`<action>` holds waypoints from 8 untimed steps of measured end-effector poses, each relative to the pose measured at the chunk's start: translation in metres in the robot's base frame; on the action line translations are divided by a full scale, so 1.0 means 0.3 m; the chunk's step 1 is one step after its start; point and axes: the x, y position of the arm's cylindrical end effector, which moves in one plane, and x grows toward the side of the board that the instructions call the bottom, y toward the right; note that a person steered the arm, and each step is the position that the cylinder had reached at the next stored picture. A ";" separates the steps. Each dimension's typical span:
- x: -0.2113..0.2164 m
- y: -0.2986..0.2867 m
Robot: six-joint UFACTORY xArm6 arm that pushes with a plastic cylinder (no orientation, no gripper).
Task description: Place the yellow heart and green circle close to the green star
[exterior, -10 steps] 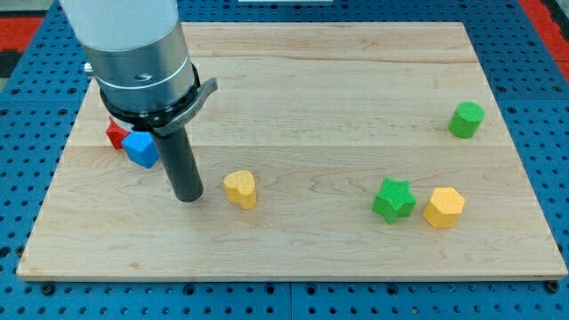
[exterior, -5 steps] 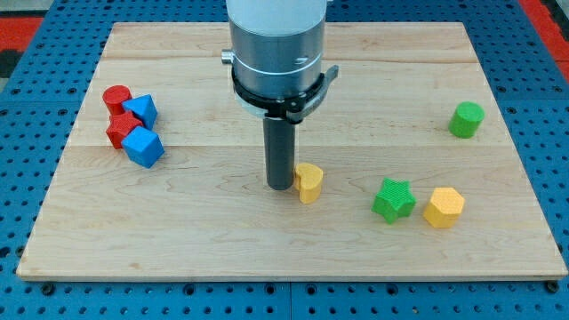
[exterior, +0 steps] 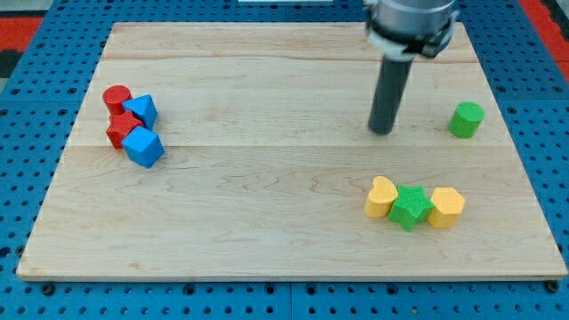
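Observation:
The yellow heart (exterior: 381,197) lies at the lower right of the board, touching the left side of the green star (exterior: 411,206). A yellow hexagon (exterior: 444,206) touches the star's right side. The green circle (exterior: 466,119) stands apart near the board's right edge, well above the star. My tip (exterior: 381,130) rests on the board left of the green circle and above the heart, touching no block.
A cluster at the board's left holds a red circle (exterior: 115,97), a blue block (exterior: 142,110), a red block (exterior: 119,132) and a blue cube (exterior: 143,147). The wooden board (exterior: 267,240) lies on a blue pegboard.
My tip pushed the yellow heart rightward until it touched the green star, then moved up and right toward the green circle. The star shifted slightly right against the yellow hexagon.

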 end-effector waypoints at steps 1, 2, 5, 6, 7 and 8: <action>-0.096 0.271; -0.011 0.464; -0.040 0.216; 0.001 0.043; 0.095 -0.059; 0.153 -0.034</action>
